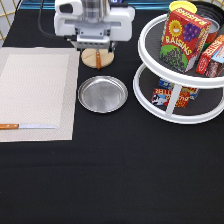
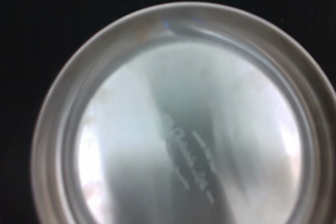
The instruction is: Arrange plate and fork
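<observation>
The shiny silver plate (image 1: 102, 94) lies on the black table just right of the placemat, and it fills the wrist view (image 2: 180, 125). The fork (image 1: 98, 60) shows only as a short orange-brown handle lying on a pale wooden disc (image 1: 90, 58) just above the plate in the exterior view; its tines are hidden. My gripper (image 1: 97, 48) hangs high over the plate at the exterior view's top. It is open and empty, and it stands apart from the plate.
A beige placemat (image 1: 37, 92) lies at the exterior view's left with a wooden-handled knife (image 1: 27, 126) near its lower edge. A white two-tier turntable (image 1: 180, 107) at the right holds a raisin box (image 1: 184, 36) and other packets.
</observation>
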### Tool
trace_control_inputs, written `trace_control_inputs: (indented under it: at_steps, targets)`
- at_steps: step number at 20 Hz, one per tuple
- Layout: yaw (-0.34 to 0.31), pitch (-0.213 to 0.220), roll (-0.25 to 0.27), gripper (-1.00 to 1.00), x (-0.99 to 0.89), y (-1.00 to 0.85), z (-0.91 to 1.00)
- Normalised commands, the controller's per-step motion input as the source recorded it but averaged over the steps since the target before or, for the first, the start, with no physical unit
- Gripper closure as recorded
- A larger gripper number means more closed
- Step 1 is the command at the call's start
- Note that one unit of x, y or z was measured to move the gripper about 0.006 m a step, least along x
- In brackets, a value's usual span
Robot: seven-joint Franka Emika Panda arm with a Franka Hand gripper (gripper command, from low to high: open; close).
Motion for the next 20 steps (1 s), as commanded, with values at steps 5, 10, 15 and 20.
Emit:
trace_control_inputs:
  at_steps: [5, 10, 15, 20]
  targets:
    - [0.0, 0.0, 0.031, -1.0, 0.59, -0.08, -0.42]
    - [0.004, 0.015, 0.034, -1.0, 0.62, -0.01, -0.35]
    - [0.002, 0.037, 0.076, -1.0, 0.43, -0.09, -0.33]
    - [0.015, 0.067, 0.077, -1.0, 0.22, -0.06, -0.22]
